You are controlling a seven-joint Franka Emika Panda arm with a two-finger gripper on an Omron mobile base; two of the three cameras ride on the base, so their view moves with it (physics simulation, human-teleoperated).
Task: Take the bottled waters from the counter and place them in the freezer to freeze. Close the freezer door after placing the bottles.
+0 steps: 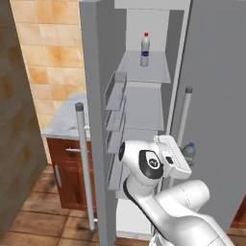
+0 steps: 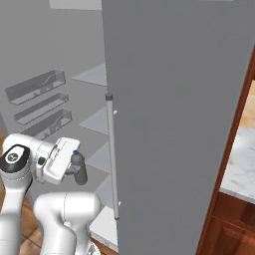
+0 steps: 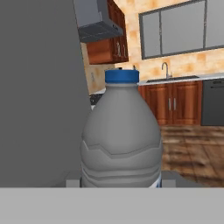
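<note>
The gripper (image 2: 74, 172) is carrying the blue-capped bottle (image 3: 120, 135), jaws clamped on it, near the open freezer (image 1: 144, 96). The red-capped bottle (image 1: 145, 49) is already standing on a far upper shelf. Next: reaching in to a shelf.

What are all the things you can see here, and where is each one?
red-capped water bottle: one, clear-greyish, upright on an upper shelf inside the freezer.
blue-capped water bottle: one, clear-greyish, held in the claw near the edge of the closed grey door.
freezer: one, grey outside, white inside, standing open.
freezer door: one, grey, swung open to the left, with clear bins inside.
bar handles: two, grey, one on each door.
closed twin door: one, plain grey, right of the opening.
counter: white marble on reddish-brown cabinets, left of the freezer.
wall tiles: orange-beige, above the counter.
floor: brown wood.
robot arm: one, white.
claw: one, shut on the blue-capped water bottle.
</note>
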